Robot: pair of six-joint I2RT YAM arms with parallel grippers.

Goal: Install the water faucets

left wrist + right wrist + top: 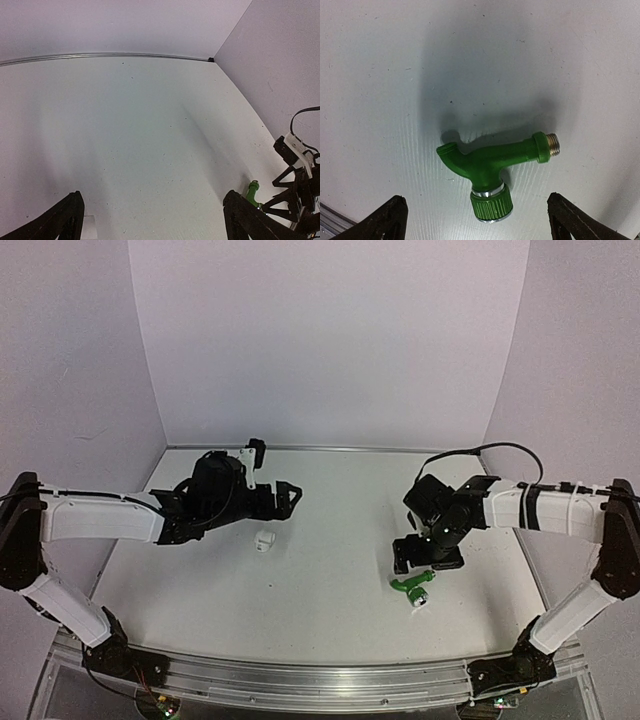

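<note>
The green faucet [412,586] lies flat on the white table in front of my right gripper [428,562]. In the right wrist view the faucet [490,162] lies just ahead of the wide-open, empty gripper [477,229], with its threaded metal end to the right and its ribbed cap towards me. The small white fitting [264,540] stands on the table just in front of my left gripper [288,500], which hangs above the table, open and empty. In the left wrist view the fitting [89,226] peeks out beside the left finger [65,220], and the faucet's tip [252,192] shows behind the right finger.
White walls close the table at the back and both sides. A metal rail [300,680] runs along the near edge. My right arm [300,185] and its cable show at the right of the left wrist view.
</note>
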